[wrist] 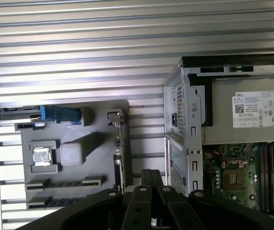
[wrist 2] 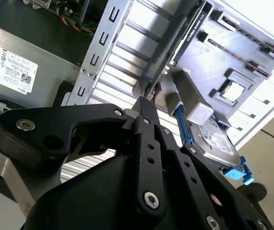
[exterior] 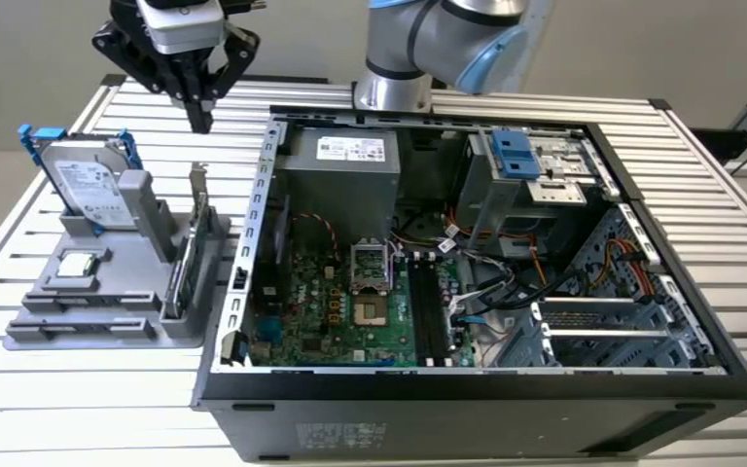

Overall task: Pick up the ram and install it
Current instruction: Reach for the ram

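The black two-fingered claw (exterior: 201,115) is held with its fingers pressed together, and nothing is gripped between them. It is hung clear above a grey moulded plastic holder (exterior: 114,284) on the slatted metal bench (exterior: 88,409). Directly beneath the fingertips stands a green expansion card with a silver bracket (exterior: 182,263), untouched. Beyond it, a silver hard drive with blue rails (exterior: 88,185) is propped upright. In the first wrist view two dark narrow strips (wrist: 65,182) are seen in the holder's slots below the claw (wrist: 151,176). Whether either is the long thin ram stick cannot be told. An open black computer case (exterior: 478,394) is set alongside.
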`<action>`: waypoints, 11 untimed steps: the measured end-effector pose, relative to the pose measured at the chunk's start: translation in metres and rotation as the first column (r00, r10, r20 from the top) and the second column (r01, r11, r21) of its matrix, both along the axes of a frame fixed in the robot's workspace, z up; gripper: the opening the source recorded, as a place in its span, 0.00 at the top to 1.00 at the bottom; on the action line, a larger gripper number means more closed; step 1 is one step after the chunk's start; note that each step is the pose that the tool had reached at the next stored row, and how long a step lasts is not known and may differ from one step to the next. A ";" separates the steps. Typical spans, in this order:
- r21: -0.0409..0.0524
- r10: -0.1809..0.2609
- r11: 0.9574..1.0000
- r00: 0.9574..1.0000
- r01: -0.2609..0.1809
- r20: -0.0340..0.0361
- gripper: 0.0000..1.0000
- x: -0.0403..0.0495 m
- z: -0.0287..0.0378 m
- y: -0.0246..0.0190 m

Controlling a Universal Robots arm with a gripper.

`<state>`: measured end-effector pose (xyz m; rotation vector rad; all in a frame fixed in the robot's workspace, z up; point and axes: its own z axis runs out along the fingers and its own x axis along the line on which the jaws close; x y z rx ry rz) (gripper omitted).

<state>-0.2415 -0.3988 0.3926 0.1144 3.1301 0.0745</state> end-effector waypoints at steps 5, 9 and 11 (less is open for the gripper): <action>0.000 0.000 1.000 1.000 0.000 -0.001 1.00 -0.0018 0.0000 0.0000; 0.000 0.000 1.000 1.000 0.000 -0.002 1.00 -0.0026 0.0000 0.0000; 0.000 0.000 1.000 1.000 0.000 -0.002 1.00 -0.0031 0.0000 0.0000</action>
